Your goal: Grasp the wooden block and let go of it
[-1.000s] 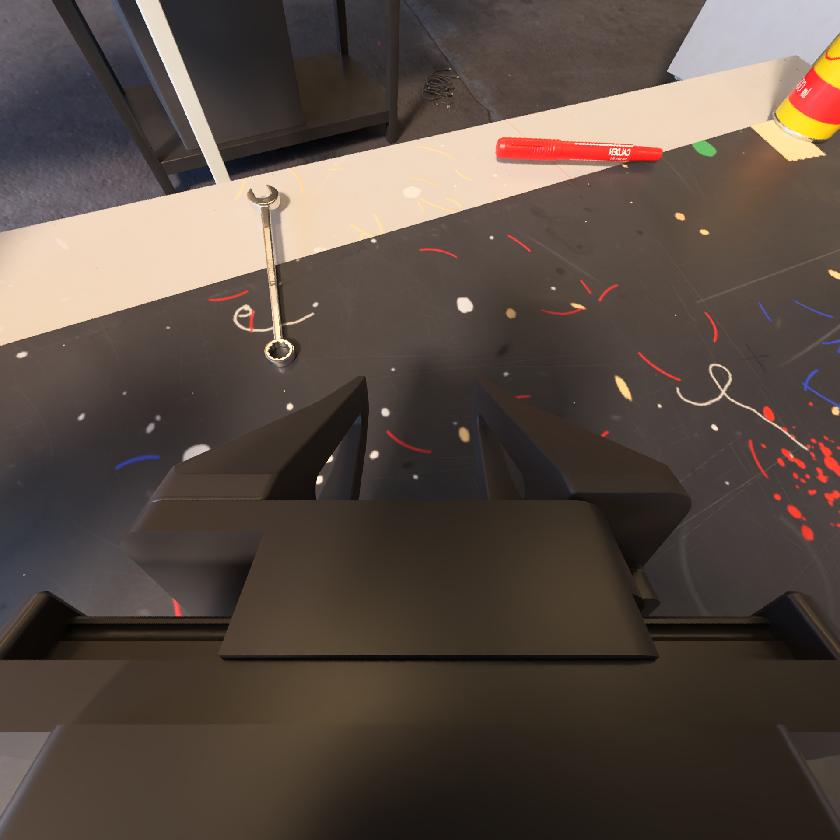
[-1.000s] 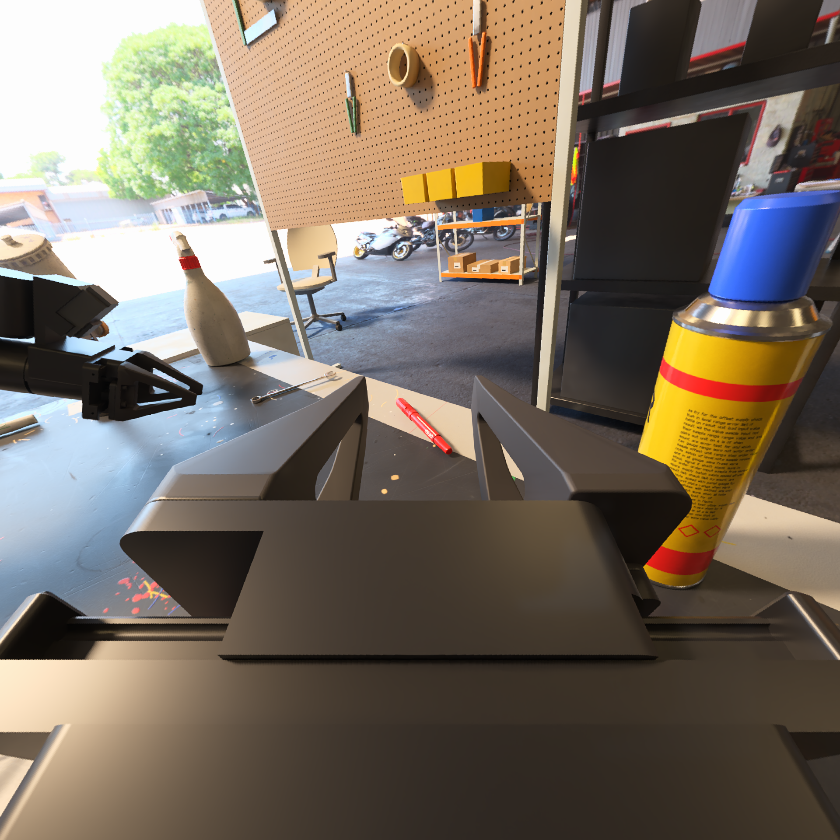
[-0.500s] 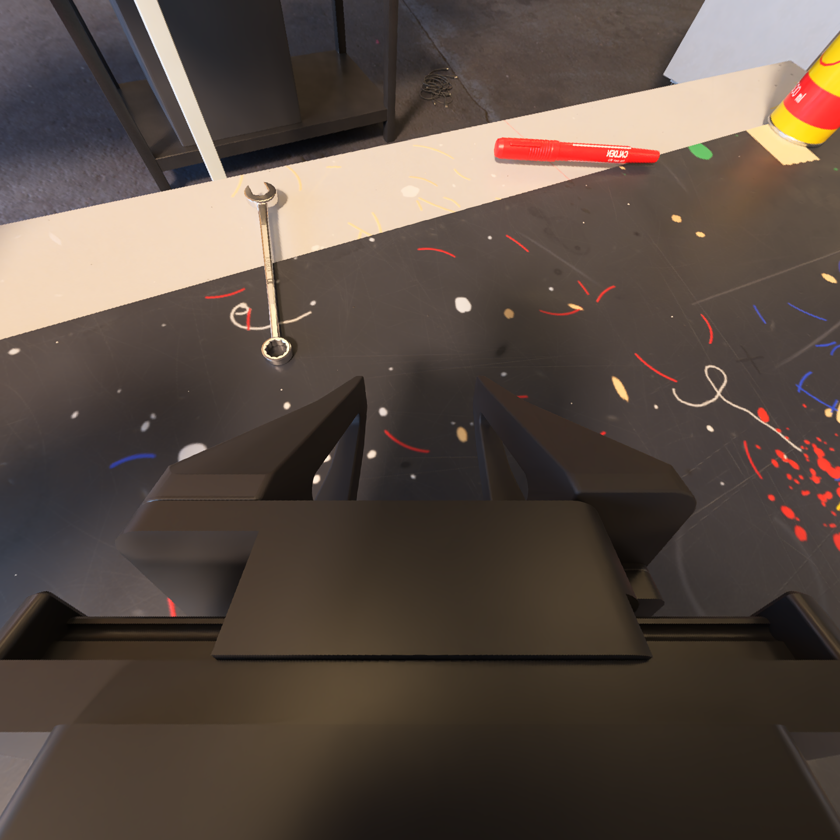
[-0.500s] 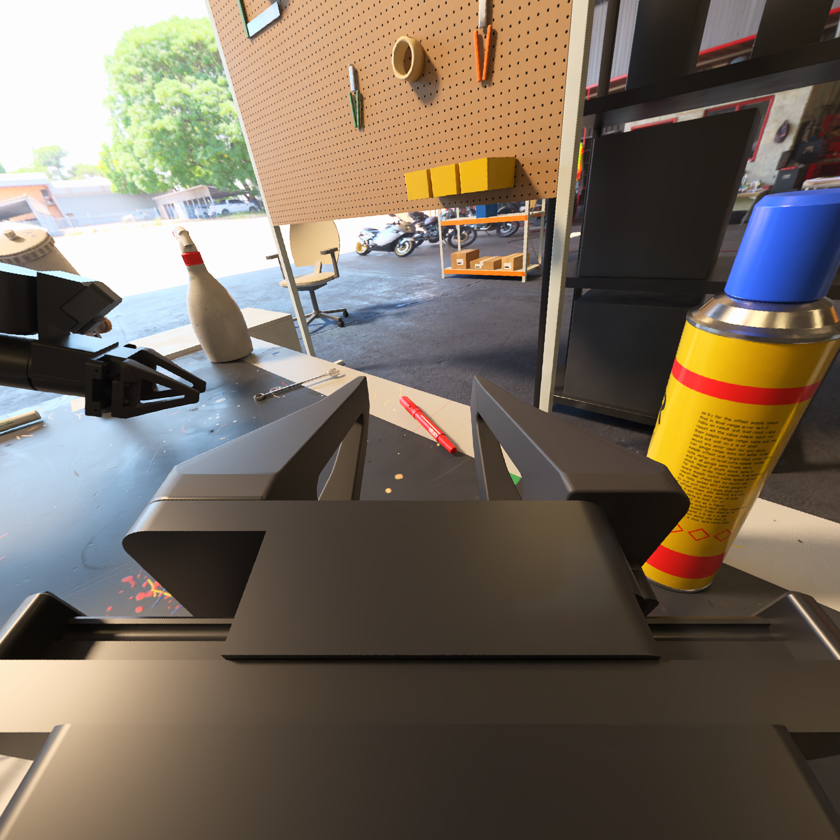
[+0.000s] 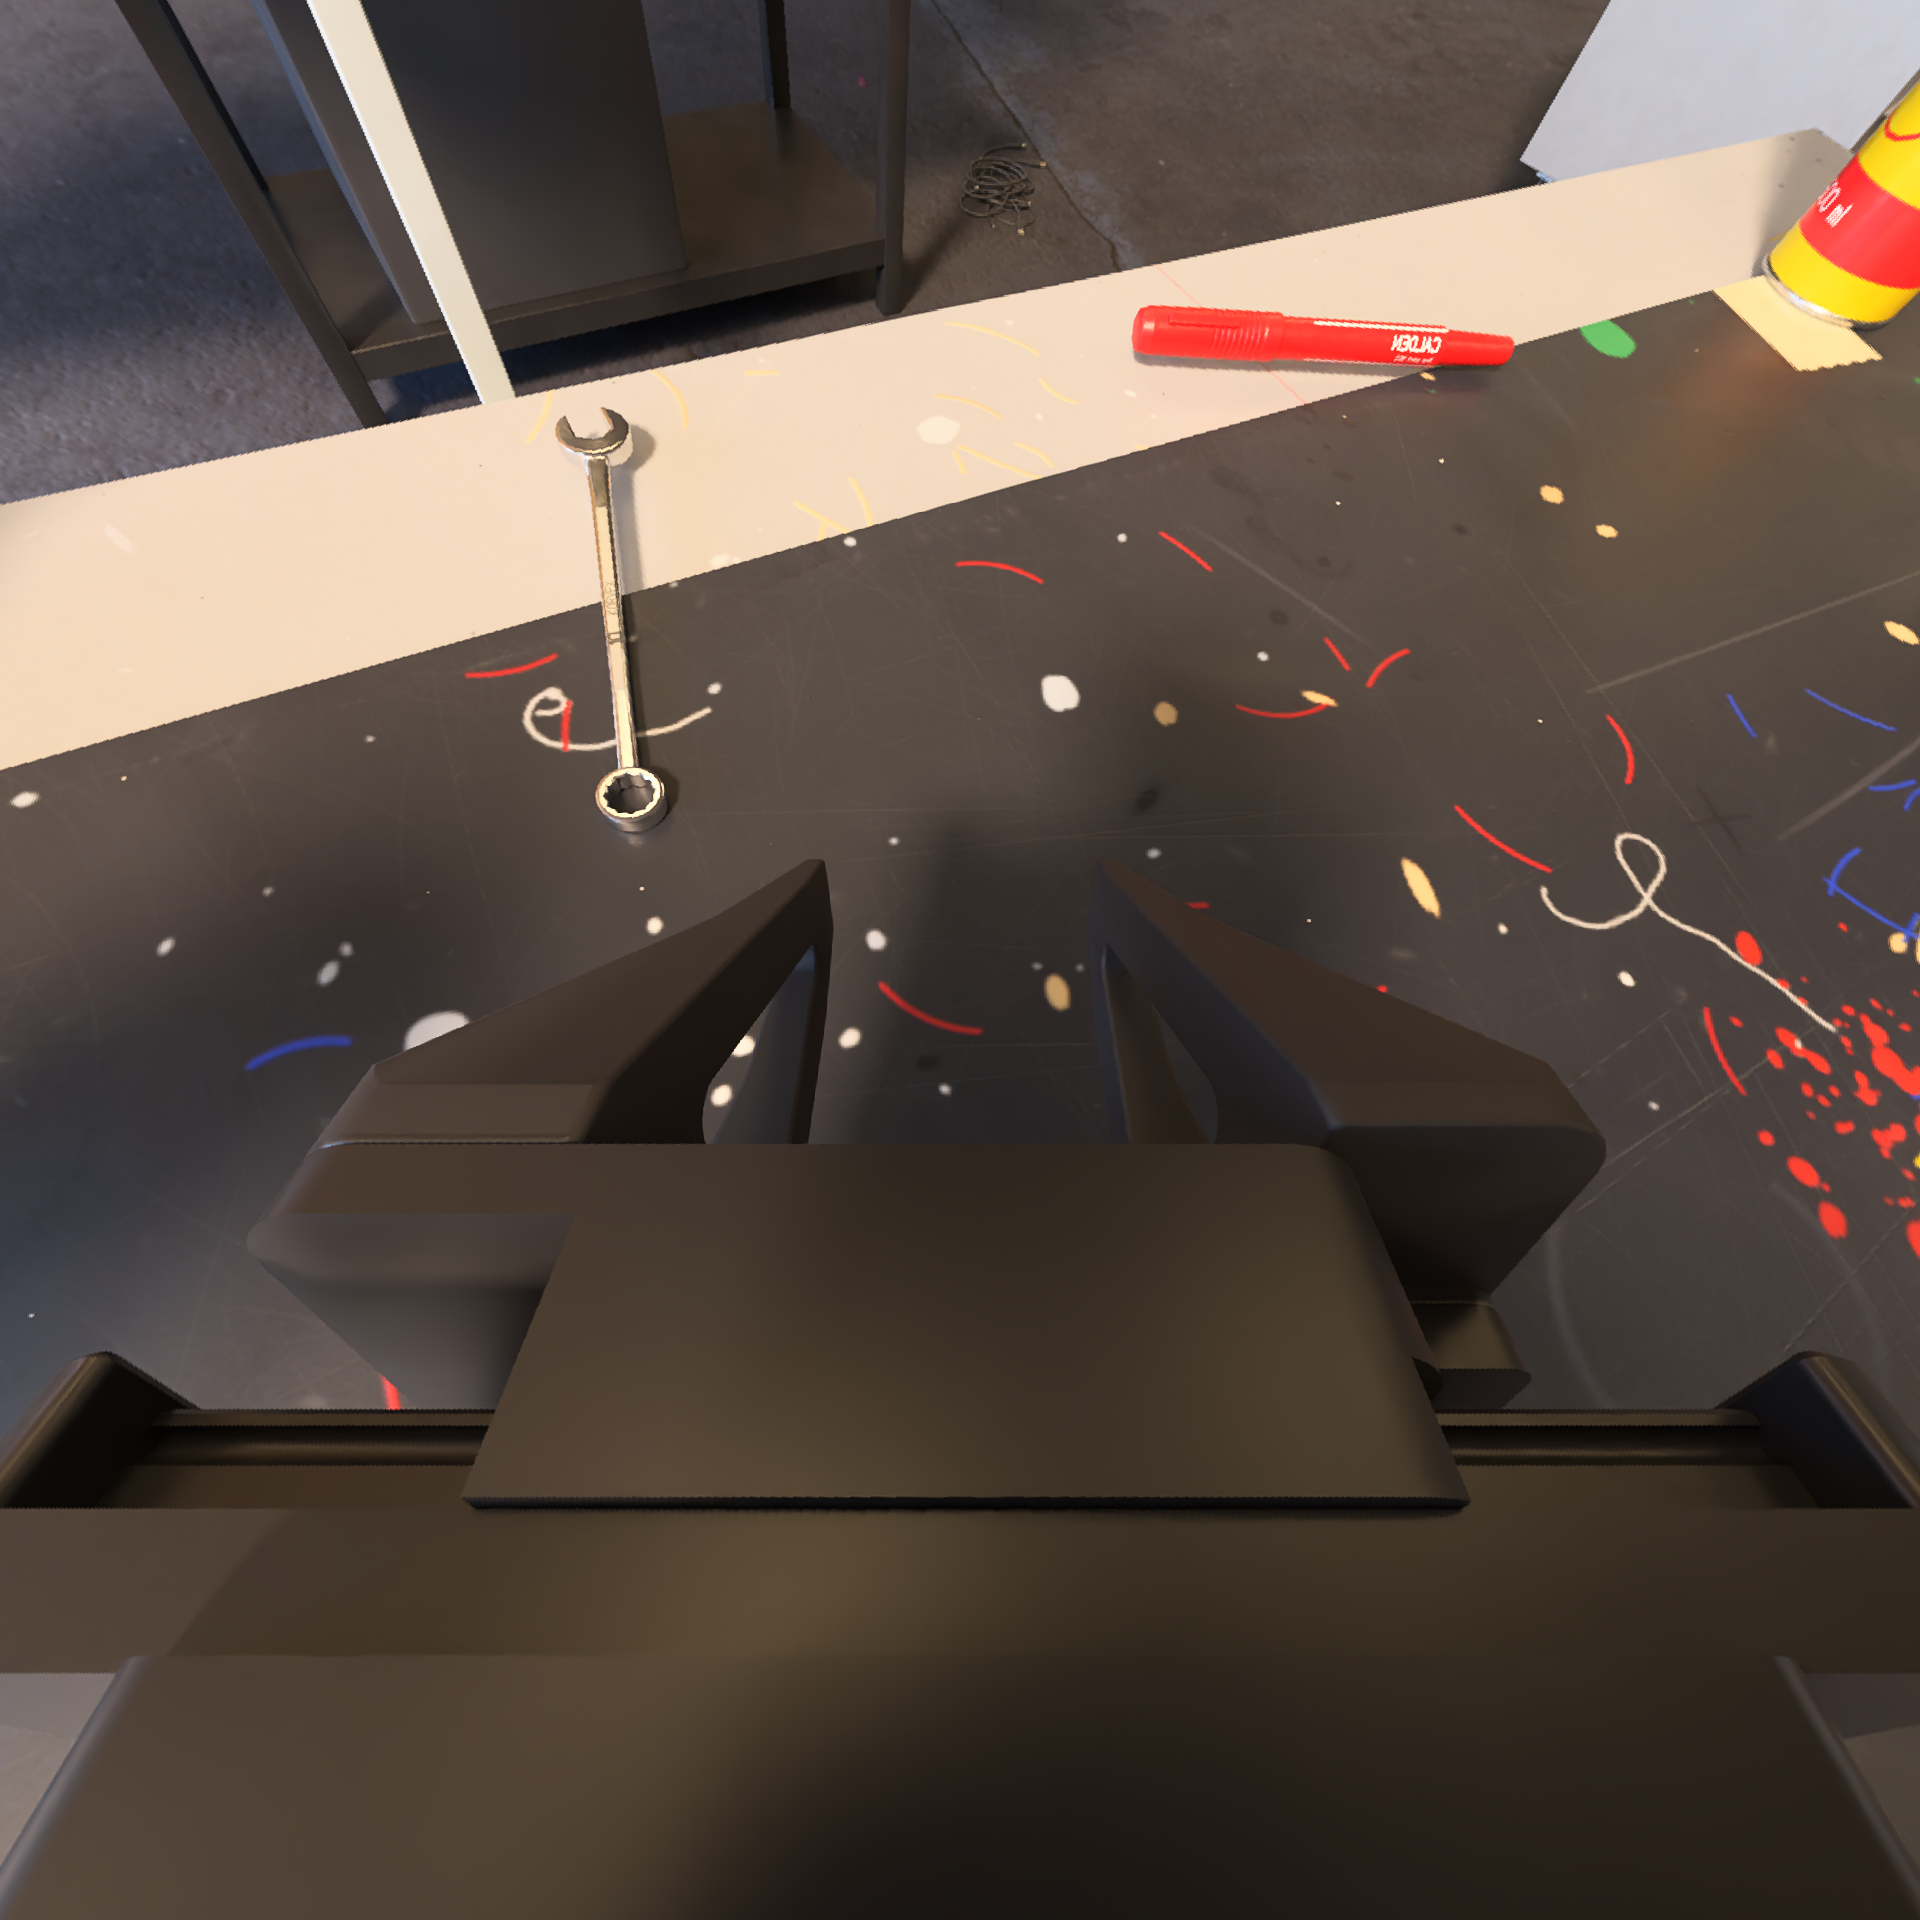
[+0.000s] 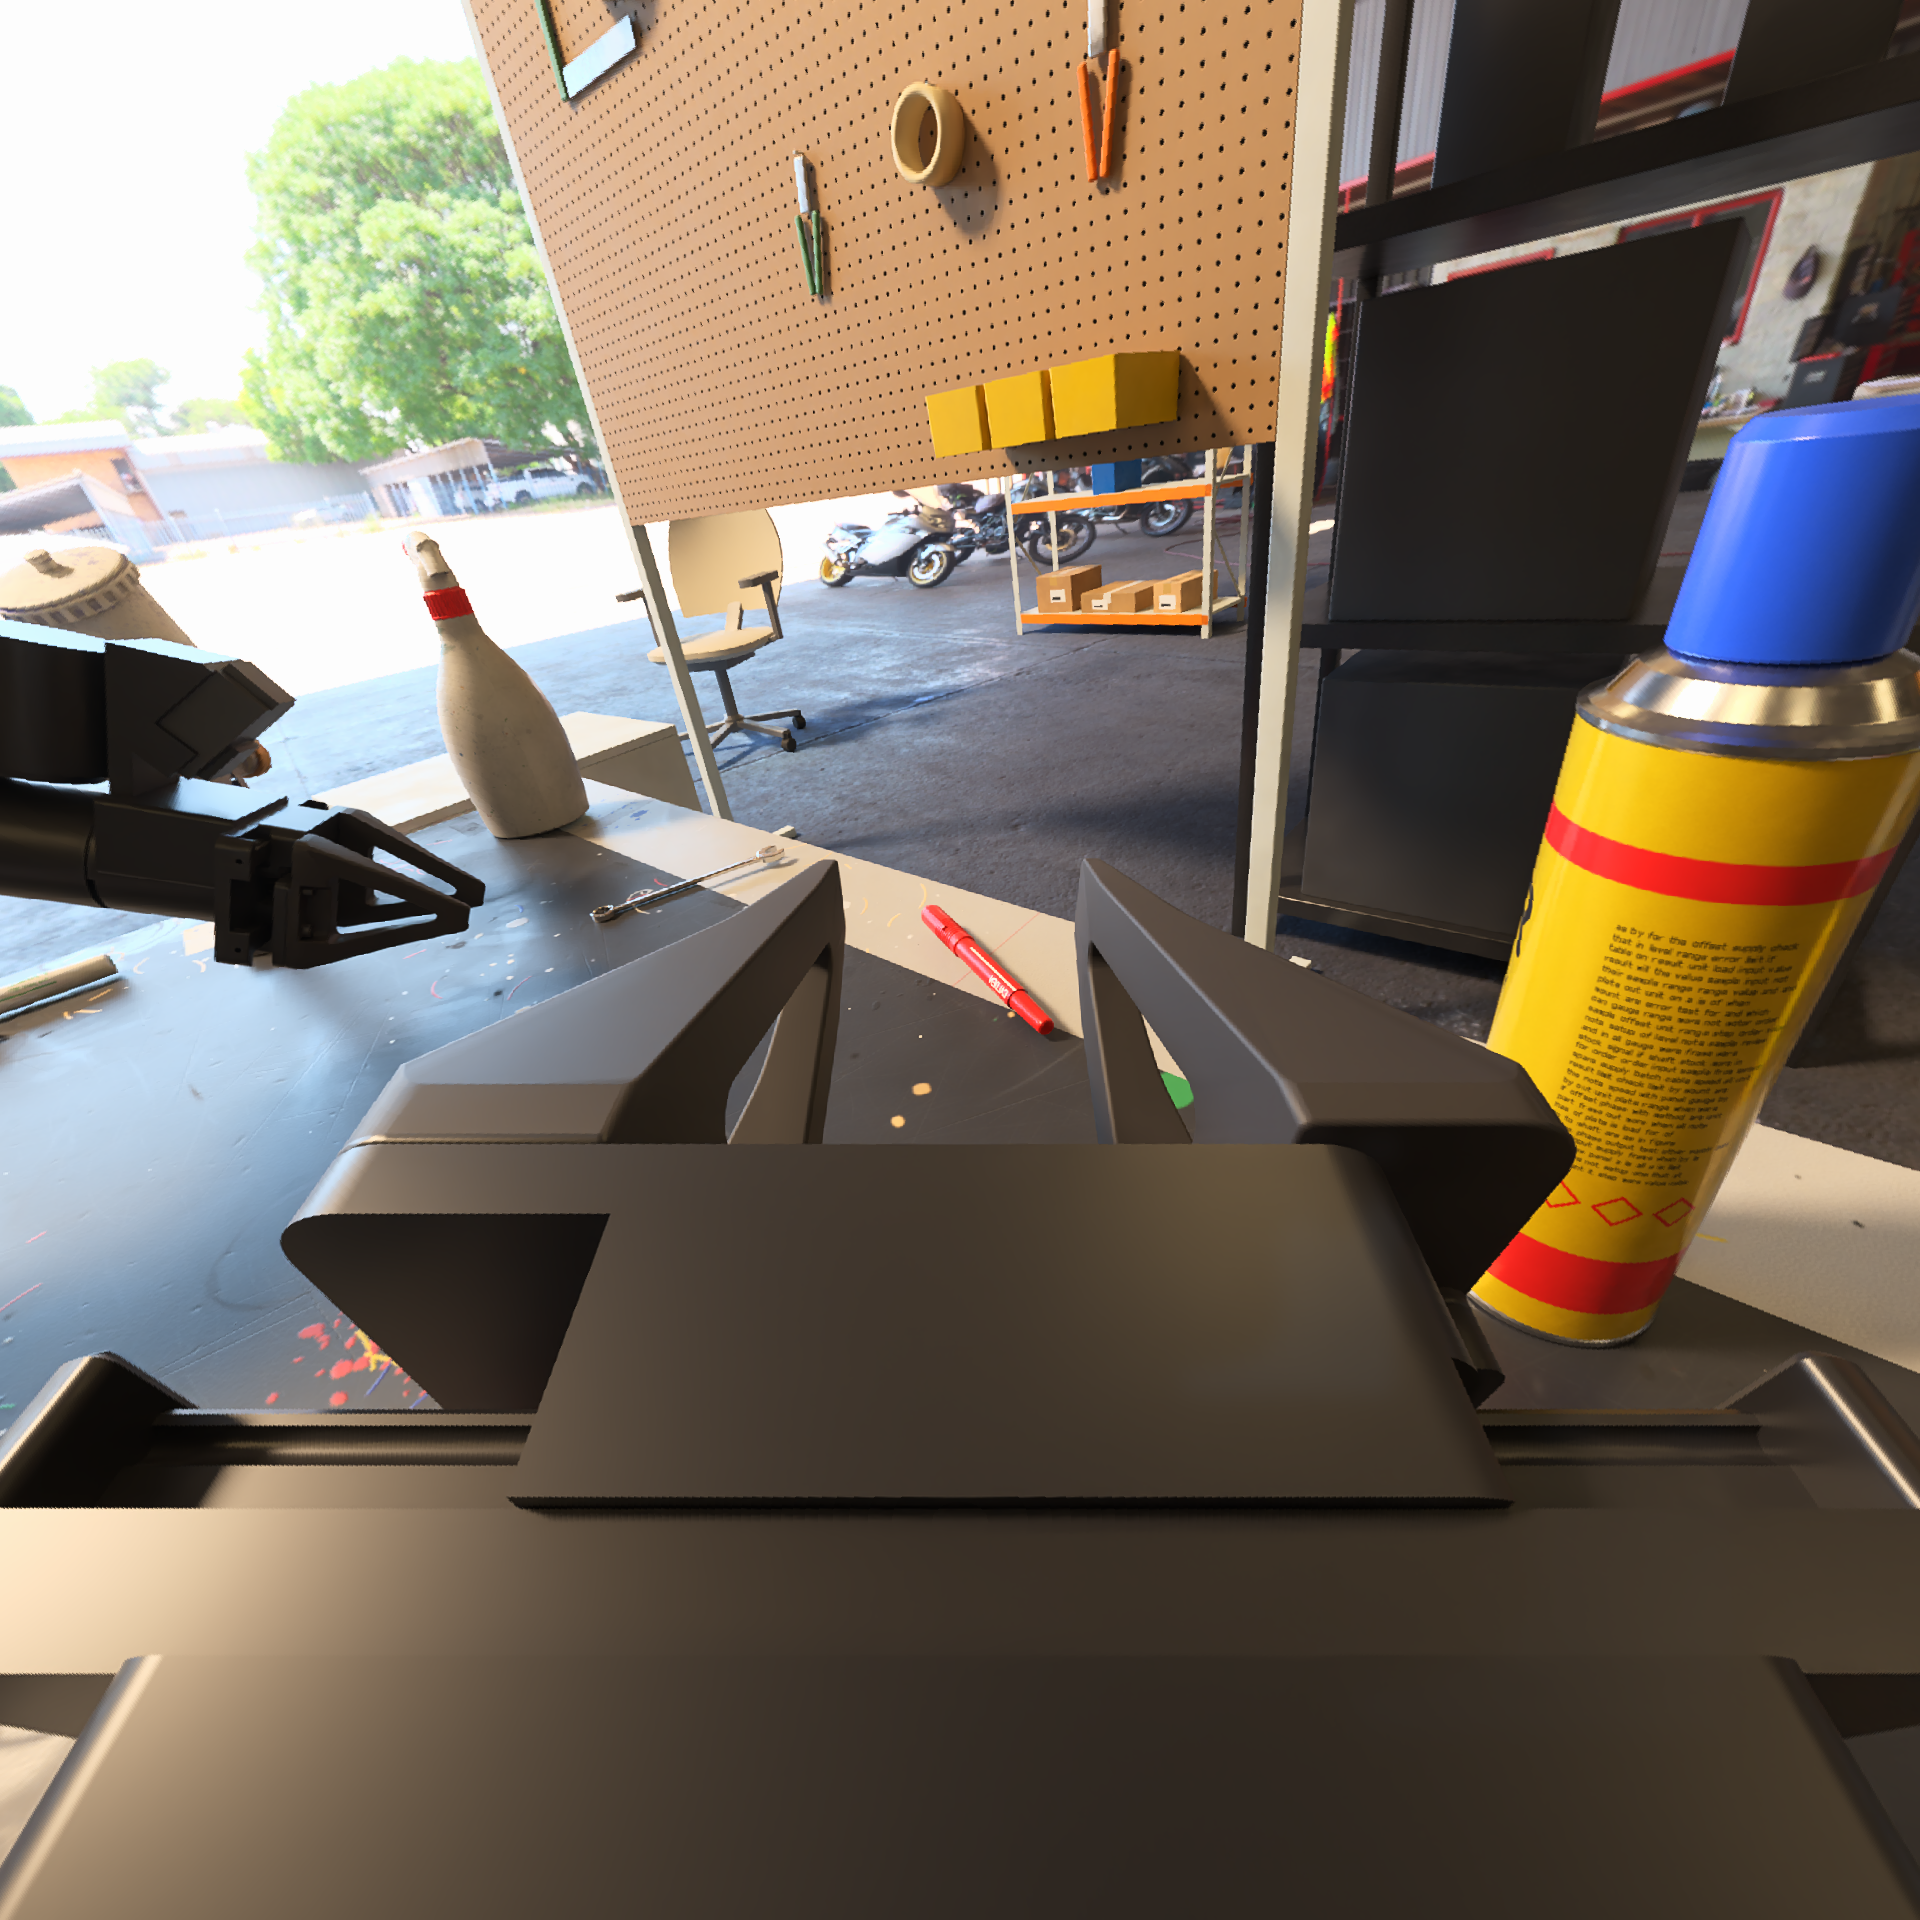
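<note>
No wooden block shows in either view. My left gripper (image 5: pixel 961 868) is open and empty, held above the dark paint-spattered table top (image 5: pixel 1299 623), with only bare table between its fingers. My right gripper (image 6: pixel 958 864) is open and empty, low over the table's right end, beside a yellow spray can (image 6: pixel 1704 997). The left gripper also shows in the right wrist view (image 6: pixel 473 899), far off at the left, above the table.
A steel wrench (image 5: pixel 615 613) and a red marker (image 5: pixel 1320 338) lie near the table's far edge; both also show in the right wrist view, the wrench (image 6: pixel 686 883) and the marker (image 6: pixel 987 968). A white bottle stands at the far corner. A pegboard (image 6: pixel 935 260) hangs behind the table.
Both wrist views have shifted only slightly. In the right wrist view the spray can has drifted a little to the right. The left gripper's jaws have opened slightly wider; the right's have hardly changed.
</note>
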Controlling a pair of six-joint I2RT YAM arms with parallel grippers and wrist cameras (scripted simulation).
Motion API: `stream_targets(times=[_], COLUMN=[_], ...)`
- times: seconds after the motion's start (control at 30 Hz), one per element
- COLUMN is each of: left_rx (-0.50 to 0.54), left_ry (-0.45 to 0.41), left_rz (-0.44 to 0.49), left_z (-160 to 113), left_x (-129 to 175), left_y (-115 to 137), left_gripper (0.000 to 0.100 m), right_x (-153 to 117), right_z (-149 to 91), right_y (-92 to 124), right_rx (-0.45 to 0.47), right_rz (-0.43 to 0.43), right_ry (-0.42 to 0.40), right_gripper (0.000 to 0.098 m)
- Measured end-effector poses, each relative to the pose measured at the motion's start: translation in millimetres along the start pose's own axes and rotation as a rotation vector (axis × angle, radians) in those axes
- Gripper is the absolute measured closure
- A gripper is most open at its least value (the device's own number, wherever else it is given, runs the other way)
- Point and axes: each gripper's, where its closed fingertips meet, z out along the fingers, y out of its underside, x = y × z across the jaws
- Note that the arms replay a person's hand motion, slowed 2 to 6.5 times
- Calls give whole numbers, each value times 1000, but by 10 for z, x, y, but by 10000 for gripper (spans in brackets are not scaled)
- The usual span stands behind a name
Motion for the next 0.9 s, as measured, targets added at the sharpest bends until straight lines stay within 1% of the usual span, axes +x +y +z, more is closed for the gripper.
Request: stream_targets(times=[0.47,0.9], left_rx=[0,0], left_ry=[-4,-5], left_rz=[-3,-4], left_z=[0,0], left_x=[-7,-10], left_y=[1,1], left_gripper=[540,533], right_x=[5,6], right_z=[0,6], right_y=[15,23], right_rx=[-4,-12], right_rz=[1,-5], right_ry=[2,3], right_gripper=[599,598])
